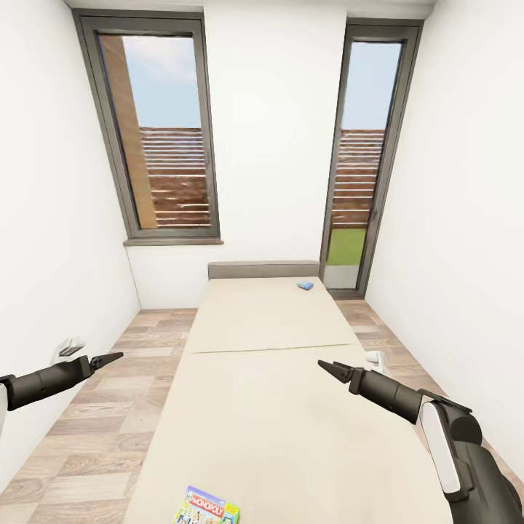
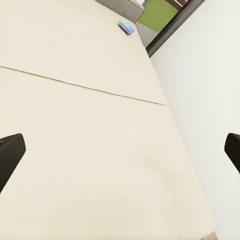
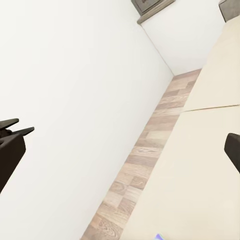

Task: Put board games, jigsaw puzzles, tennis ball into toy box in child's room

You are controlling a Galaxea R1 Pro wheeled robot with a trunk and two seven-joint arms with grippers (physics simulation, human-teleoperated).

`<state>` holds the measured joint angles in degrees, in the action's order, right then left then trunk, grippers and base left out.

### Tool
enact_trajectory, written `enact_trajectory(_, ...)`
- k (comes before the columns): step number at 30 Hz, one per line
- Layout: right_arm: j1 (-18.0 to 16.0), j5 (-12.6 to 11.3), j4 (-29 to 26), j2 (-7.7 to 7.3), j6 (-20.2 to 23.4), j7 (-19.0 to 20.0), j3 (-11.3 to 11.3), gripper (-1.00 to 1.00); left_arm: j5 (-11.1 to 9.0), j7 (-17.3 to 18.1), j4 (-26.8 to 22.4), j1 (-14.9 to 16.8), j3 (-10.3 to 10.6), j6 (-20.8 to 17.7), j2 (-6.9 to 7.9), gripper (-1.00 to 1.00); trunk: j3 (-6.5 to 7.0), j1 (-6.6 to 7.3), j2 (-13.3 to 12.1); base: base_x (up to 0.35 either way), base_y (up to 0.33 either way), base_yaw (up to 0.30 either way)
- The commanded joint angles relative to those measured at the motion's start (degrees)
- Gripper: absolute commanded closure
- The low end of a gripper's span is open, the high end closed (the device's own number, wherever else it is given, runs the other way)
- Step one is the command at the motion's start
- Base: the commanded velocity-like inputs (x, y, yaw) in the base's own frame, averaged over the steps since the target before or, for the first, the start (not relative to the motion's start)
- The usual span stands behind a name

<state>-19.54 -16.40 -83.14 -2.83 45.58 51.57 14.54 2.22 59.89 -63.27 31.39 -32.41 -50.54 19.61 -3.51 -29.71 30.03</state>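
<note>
The bed (image 1: 276, 407), a wide cream mattress with a grey headboard (image 1: 263, 270), fills the centre and lower part of the head view, flanked by wood plank floor (image 1: 94, 429) and white walls. Two tall windows (image 1: 164, 138) occupy the upper frame. A colourful board game lettered MONOPOLY (image 1: 207, 506) lies flat on the bed at the bottom edge, left of centre. A small blue board game (image 1: 305, 285) rests near the headboard, centre right (well apart from the first). The left gripper (image 1: 109, 358), at lower left, hangs over the floor, jaws spread, empty. The right gripper (image 1: 329, 368), lower right, hovers above the mattress, likewise spread and empty.
</note>
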Motion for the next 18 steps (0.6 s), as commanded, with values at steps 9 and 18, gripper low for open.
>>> enact_trajectory(9,-0.06,-0.29,-0.01,0.00,0.30,0.09,0.05,-1.00,0.24,0.40,-0.02,0.08,-0.07,-0.44,-0.02,-1.00,-0.12,-0.03,0.11,0.000,0.000,0.000)
enact_trajectory(18,-0.06,0.14,0.17,0.09,0.35,-0.14,-0.02,-1.00,0.24,0.40,-0.02,0.08,-0.03,-0.44,-0.02,-1.00,-0.12,-0.03,0.11,0.000,0.000,0.000)
